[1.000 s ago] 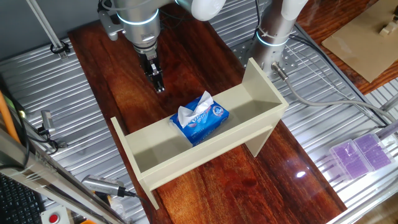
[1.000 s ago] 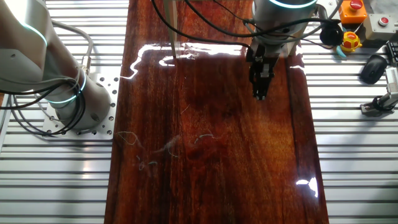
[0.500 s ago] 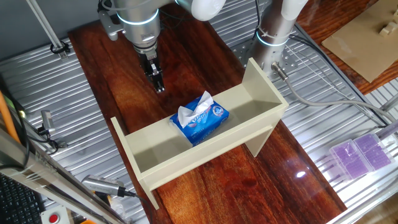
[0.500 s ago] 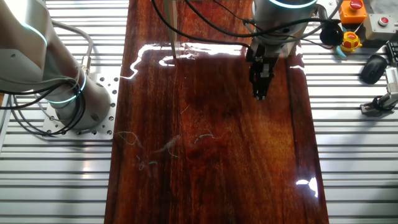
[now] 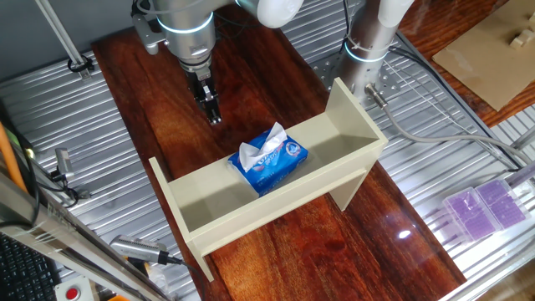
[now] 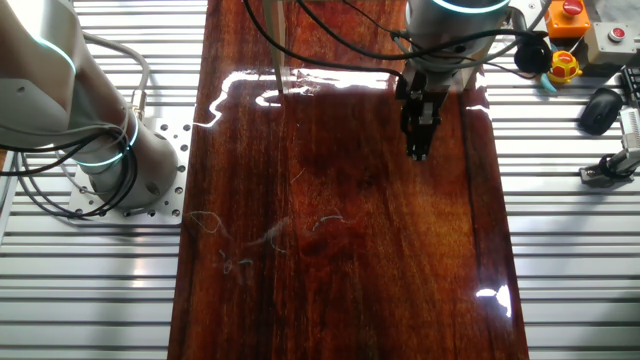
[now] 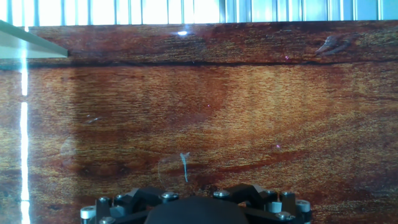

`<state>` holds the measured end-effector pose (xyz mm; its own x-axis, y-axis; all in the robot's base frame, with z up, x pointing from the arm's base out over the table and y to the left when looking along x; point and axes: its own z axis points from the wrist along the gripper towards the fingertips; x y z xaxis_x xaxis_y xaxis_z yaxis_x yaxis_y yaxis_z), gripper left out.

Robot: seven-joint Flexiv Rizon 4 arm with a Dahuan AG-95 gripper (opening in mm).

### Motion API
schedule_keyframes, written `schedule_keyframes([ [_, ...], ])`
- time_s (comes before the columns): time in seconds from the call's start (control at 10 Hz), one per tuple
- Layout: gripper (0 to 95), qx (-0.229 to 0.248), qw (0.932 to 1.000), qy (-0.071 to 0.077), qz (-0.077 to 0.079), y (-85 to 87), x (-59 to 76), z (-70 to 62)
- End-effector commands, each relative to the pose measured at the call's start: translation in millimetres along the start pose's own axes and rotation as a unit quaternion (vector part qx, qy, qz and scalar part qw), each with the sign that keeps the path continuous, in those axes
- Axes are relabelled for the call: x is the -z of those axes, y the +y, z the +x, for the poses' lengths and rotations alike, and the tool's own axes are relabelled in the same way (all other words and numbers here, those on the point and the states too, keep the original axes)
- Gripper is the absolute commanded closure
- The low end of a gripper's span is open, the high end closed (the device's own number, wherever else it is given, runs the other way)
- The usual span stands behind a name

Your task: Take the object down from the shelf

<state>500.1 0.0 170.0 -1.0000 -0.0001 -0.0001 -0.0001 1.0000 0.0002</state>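
Wooden tabletop [image 5: 159, 92] bare under gripper [image 5: 215, 119], fingers together, holding nothing. Approach step: next open, reach tissue pack [image 5: 269, 160] on shelf [image 5: 351, 113].

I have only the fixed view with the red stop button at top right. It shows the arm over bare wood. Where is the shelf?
Observer: The shelf stands on the wood table in the other fixed view, with its trough open upward.
Operator: Is anything in it?
Observer: Yes. The blue tissue pack lies in the trough near its middle, with white tissue sticking up.
Operator: How close is the gripper to it?
Observer: The gripper hangs on the arm's side of the shelf, apart from the pack and holding nothing. I cannot tell whether the jaws are open.
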Motion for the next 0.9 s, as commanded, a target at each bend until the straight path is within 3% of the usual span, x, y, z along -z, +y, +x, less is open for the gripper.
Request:
schedule_keyframes([
  [0.1, 95.0, -0.005, 0.9999, -0.001, -0.014, 0.0, 0.0, 0.1],
  [0.9, 95.0, -0.005, 0.9999, 0.000, -0.011, 0.0, 0.0, 0.1],
])
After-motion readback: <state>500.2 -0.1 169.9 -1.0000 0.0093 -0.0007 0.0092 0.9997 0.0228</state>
